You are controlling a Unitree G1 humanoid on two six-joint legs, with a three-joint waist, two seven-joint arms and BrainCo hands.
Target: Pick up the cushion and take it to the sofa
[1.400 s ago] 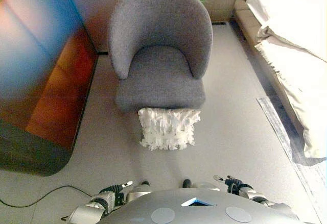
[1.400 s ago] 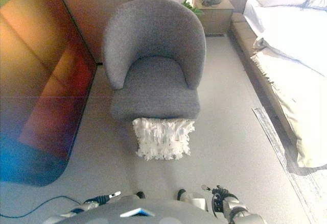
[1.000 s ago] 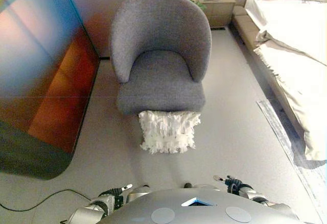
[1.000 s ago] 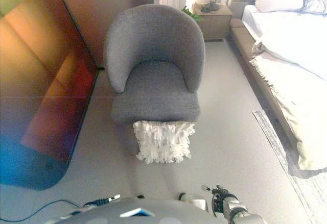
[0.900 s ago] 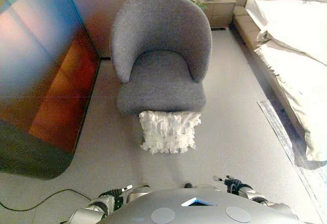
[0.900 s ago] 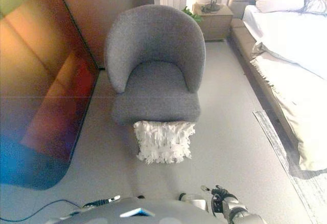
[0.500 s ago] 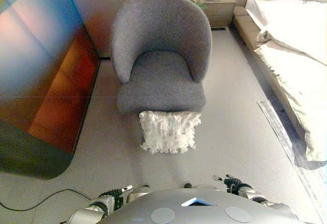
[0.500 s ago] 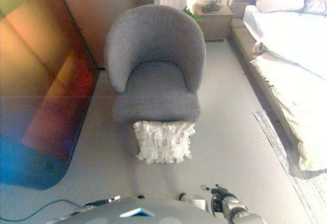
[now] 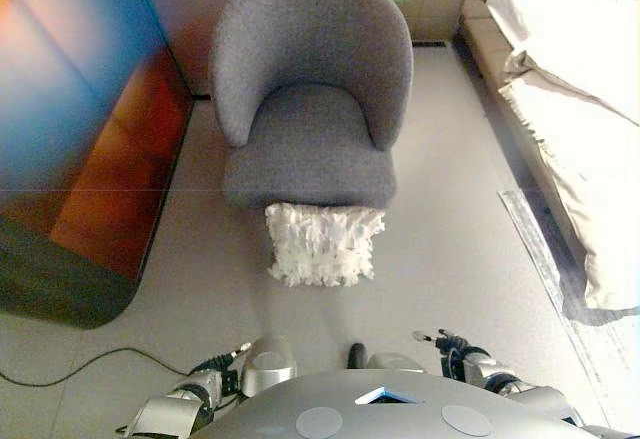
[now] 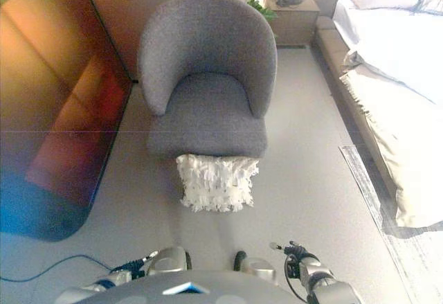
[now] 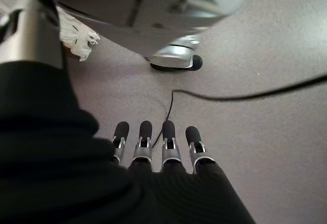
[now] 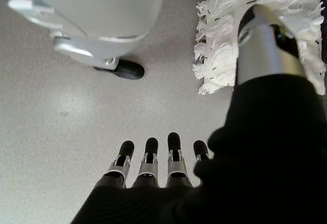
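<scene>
The cushion (image 9: 322,244) is white and ruffled. It stands on the grey floor, leaning against the front of a grey armchair (image 9: 310,109). It also shows in the right wrist view (image 12: 225,35) and, as a corner only, in the left wrist view (image 11: 76,38). My left hand (image 11: 163,168) hangs low at my left side with straight fingers (image 11: 168,134) and holds nothing. My right hand (image 12: 158,170) hangs low at my right side, fingers (image 12: 150,150) straight and empty. Both hands (image 9: 215,374) (image 9: 450,349) are well short of the cushion.
A bed with white bedding (image 9: 590,109) runs along the right, with a strip of rug (image 9: 545,259) beside it. A nightstand (image 9: 432,4) stands behind the armchair. A dark glossy panel (image 9: 80,139) fills the left. A black cable (image 9: 60,371) lies on the floor at lower left.
The whole picture has shifted a little, so the camera has moved. The cushion still leans on the armchair. Both hands stay low at my sides.
</scene>
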